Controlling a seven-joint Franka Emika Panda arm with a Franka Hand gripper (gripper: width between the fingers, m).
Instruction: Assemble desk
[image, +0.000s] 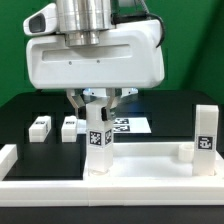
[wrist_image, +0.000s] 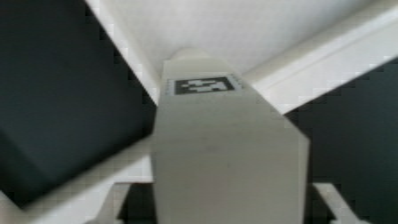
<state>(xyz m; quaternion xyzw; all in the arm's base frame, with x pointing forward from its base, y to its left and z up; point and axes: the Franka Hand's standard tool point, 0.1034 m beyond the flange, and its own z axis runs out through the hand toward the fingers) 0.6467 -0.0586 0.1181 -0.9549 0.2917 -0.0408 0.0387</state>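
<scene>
On desk top (image: 150, 162), tagged leg (image: 97, 152) upright, axis vertical

White plastic desk parts on a matt black table

Desk top (image: 150, 165) and upright leg (image: 97, 145): smooth white plastic, low sheen. The leg's tag (wrist_image: 203, 86): flat black-and-white print. Table (image: 20, 112): black, matt. Arm housing (image: 95, 60): glossy white plastic, below a brushed-metal flange (image: 85, 14). Marker board (image: 135, 125): flat, white, printed.
</scene>
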